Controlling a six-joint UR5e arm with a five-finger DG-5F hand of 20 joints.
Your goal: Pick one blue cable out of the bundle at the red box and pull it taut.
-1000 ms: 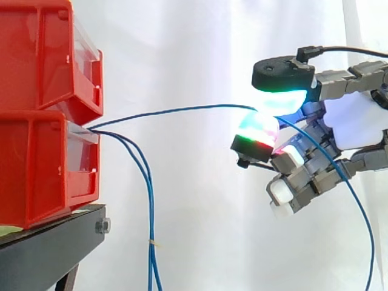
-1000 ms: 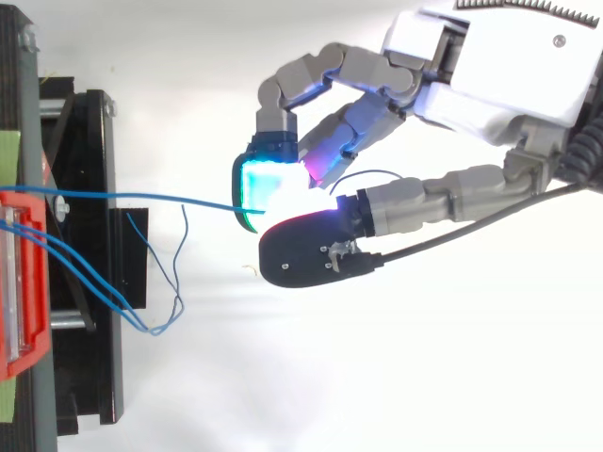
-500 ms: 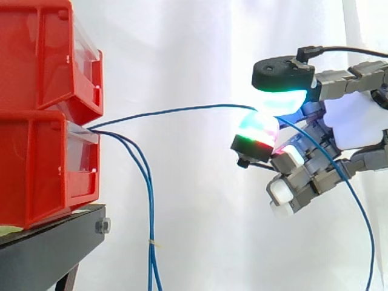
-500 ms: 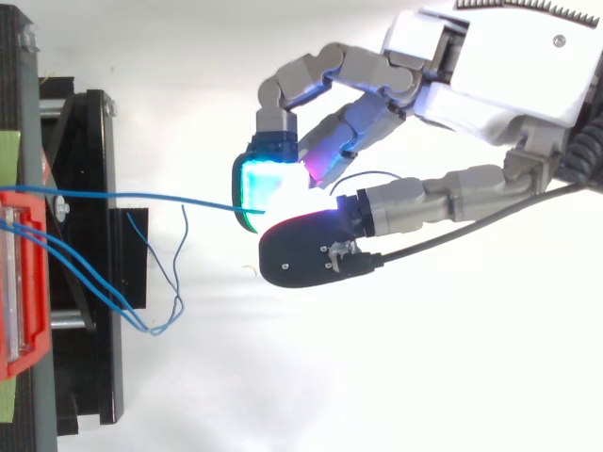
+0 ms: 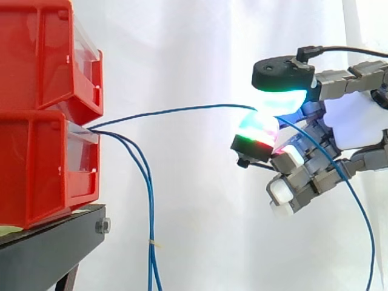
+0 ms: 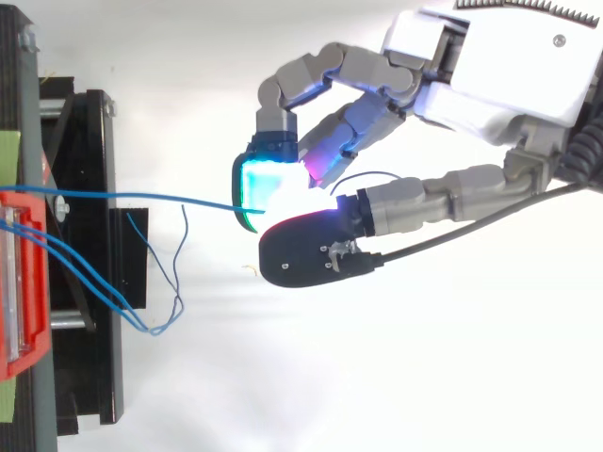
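Two red bins sit stacked at the left of your side view, the upper red bin on the lower red bin, both on the black stand before the white curtain. From the front of the lower bin, just under the upper one, the blue cable runs right in a shallow upward bow, not quite straight, to the hand. You have it pinched between a cyan-green thumb pad above and a green-and-red fingertip below, with the remaining fingers curled beneath. Past the pinch the cable falls away in a long curve to the lower right. Two loose blue cables leave the same spot on the bin and hang down past the stand.

Looking down in your top view, the hand comes in from the upper right, well apart from the lower red bin at the left edge. The blue cable crosses the black stand almost level and ends in the glowing pinch. The loose blue cables slant off the bin to a small loop beside the stand.
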